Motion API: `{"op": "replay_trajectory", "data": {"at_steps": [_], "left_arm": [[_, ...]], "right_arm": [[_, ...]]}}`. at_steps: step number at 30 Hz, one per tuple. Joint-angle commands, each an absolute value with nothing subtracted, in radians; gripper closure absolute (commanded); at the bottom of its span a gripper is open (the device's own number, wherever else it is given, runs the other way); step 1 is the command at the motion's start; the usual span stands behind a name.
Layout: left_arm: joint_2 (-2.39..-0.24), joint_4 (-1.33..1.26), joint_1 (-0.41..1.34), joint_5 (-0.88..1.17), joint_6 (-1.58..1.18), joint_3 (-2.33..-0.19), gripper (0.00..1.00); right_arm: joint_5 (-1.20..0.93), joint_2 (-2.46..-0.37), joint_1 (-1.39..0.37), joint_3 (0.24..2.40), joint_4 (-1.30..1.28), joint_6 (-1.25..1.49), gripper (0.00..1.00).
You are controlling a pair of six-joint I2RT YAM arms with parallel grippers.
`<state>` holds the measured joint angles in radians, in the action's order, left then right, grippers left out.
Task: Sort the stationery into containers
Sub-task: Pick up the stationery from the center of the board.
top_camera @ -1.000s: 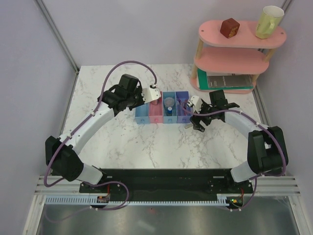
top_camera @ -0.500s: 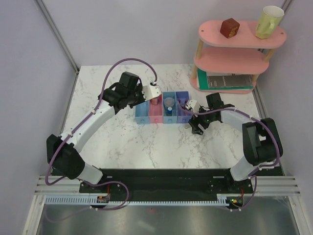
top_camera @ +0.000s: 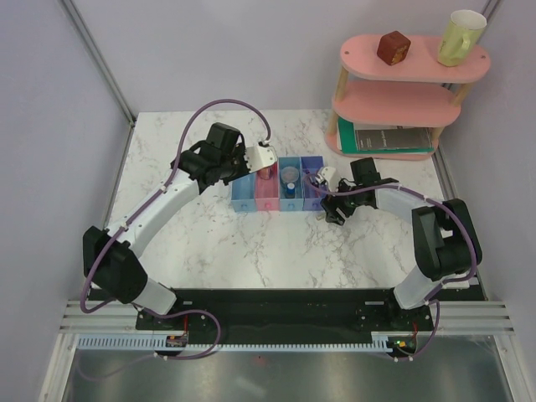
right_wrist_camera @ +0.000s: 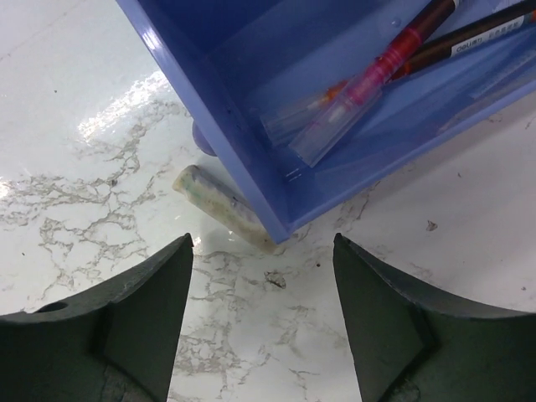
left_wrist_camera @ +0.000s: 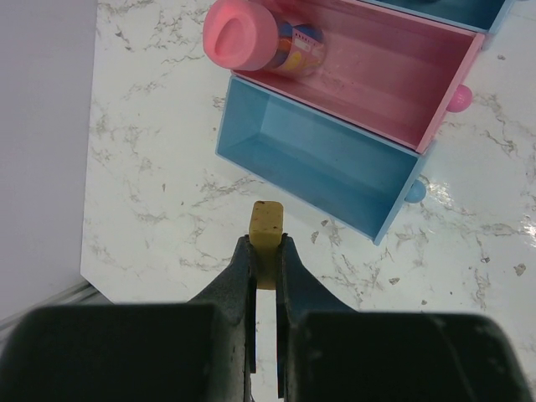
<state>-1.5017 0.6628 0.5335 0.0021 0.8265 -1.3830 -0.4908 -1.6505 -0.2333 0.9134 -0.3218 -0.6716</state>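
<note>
The containers are four joined bins in mid-table. My left gripper is shut on a short beige piece, held above the marble just beside the light blue end bin. A pink cylinder leans in the pink bin. My right gripper is open, low over the table at the near corner of the purple-blue bin, which holds red pens. A second beige piece lies on the marble against that bin, just ahead of the open fingers.
A pink tiered shelf stands at the back right, carrying a brown cube, a yellow mug and a green book. The third bin holds a clear round tub. Purple cables arc over both arms.
My right gripper has moved left toward the purple-blue bin and its jaws have narrowed somewhat. The left gripper has barely shifted, still holding the beige piece.
</note>
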Motion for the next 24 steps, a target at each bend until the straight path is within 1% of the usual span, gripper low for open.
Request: {"op": "replay_trajectory", "data": {"at_steps": [1,2,5,6,7,8,9,12,13,15,18,21,24], "left_arm": [[-1.505,0.649,0.529,0.003,0.798,-1.43,0.98],[-1.508,0.647,0.529,0.002,0.798,-1.43,0.98],[-1.509,0.647,0.531,-0.018,0.802,-1.433,0.98],[-1.509,0.649,0.529,-0.018,0.801,-1.434,0.98],[-1.511,0.647,0.529,-0.018,0.801,-1.437,0.98],[-1.511,0.647,0.529,-0.018,0.799,-1.437,0.98],[-1.511,0.647,0.529,-0.018,0.801,-1.437,0.98],[-1.512,0.649,0.528,-0.018,0.799,-1.437,0.98],[-1.514,0.647,0.528,-0.015,0.799,-1.439,0.98],[-1.516,0.647,0.528,-0.014,0.799,-1.442,0.98],[-1.517,0.647,0.528,-0.012,0.796,-1.447,0.98],[-1.522,0.649,0.528,-0.014,0.795,-1.453,0.98],[-1.523,0.647,0.528,-0.012,0.793,-1.457,0.98]], "right_arm": [[-0.506,-1.658,-0.264,0.923,-0.27,-0.652,0.26],[-0.505,-1.658,-0.268,0.92,-0.27,-0.652,0.28],[-0.496,-1.658,-0.288,0.919,-0.27,-0.652,0.4],[-0.494,-1.658,-0.291,0.919,-0.268,-0.65,0.52],[-0.491,-1.658,-0.291,0.919,-0.27,-0.647,0.57],[-0.488,-1.658,-0.293,0.916,-0.271,-0.647,0.65],[-0.486,-1.657,-0.293,0.914,-0.275,-0.649,0.68],[-0.477,-1.646,-0.295,0.9,-0.293,-0.66,0.67],[-0.476,-1.638,-0.295,0.894,-0.296,-0.666,0.66],[-0.474,-1.631,-0.293,0.877,-0.305,-0.676,0.59],[-0.476,-1.623,-0.293,0.856,-0.31,-0.676,0.57],[-0.476,-1.614,-0.296,0.841,-0.313,-0.675,0.58],[-0.468,-1.608,-0.298,0.838,-0.31,-0.667,0.65]]}}
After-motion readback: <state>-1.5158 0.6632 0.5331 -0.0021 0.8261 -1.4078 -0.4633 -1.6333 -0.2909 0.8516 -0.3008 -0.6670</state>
